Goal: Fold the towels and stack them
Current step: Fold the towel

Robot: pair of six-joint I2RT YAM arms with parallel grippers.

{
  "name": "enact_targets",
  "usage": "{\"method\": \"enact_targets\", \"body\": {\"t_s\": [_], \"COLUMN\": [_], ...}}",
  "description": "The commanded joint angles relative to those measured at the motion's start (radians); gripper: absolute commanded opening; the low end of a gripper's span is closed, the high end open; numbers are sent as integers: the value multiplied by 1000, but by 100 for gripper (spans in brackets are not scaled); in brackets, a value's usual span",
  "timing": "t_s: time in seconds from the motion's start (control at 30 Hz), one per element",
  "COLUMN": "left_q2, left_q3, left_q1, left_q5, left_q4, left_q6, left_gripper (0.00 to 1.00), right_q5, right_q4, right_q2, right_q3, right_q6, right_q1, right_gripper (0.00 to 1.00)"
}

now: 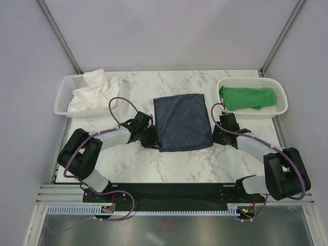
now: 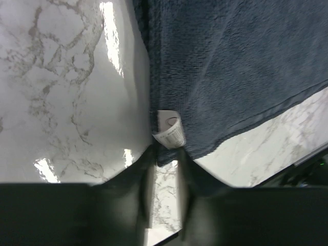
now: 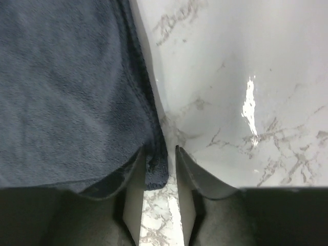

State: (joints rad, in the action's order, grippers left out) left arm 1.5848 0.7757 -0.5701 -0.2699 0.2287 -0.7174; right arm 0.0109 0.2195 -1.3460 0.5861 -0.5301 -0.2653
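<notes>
You have the navy towel (image 1: pixel 182 122) lying folded at the tabletop's (image 1: pixel 143 169) centre, with the left jaws apart at its 7 o'clock corner and the right jaws apart at its 5 o'clock corner.

Glossy white marble table (image 1: pixel 179 164) between plain grey walls (image 1: pixel 169 31)

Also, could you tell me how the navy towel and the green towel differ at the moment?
The navy towel lies flat as a neat rectangle on the marble table between the two arms, while the green towel sits folded in the white mesh basket on the right. The navy towel shows straight edges, and the green towel is folded fairly flat. Both are soft cloth towels.
</notes>
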Motion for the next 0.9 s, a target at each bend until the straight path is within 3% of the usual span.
{"method": "enact_targets", "body": {"t_s": [0.0,0.1,0.13,0.4,0.57,0.8,0.87], "left_q2": [32,-2,-11,-118,-166,-215,-212], "left_q3": [-27,-21,-21,-76,-118,-104,-93], "left_q1": [-8,-7,-8,-8,-8,-8,-8], "left_q5": [26,58,70,101,130,35,26], "left_q4": [-25,38,52,136,150,142,164], "left_q6": [-24,2,19,59,65,70,75], "left_gripper": [21,3,2,2,2,2,8], "right_q5": [-9,-6,13,32,41,14,11], "right_q4": [-61,-66,-59,9,37,46,76], "right_q2": [19,105,128,382,360,393,424], "right_q3": [-54,-109,-138,-292,-278,-285,-282], "right_q6": [-54,-109,-146,-243,-248,-313,-332], "right_q1": [-23,-81,-94,-123,-141,-175,-192], "right_gripper": [27,4,0,0,0,0,12]}}
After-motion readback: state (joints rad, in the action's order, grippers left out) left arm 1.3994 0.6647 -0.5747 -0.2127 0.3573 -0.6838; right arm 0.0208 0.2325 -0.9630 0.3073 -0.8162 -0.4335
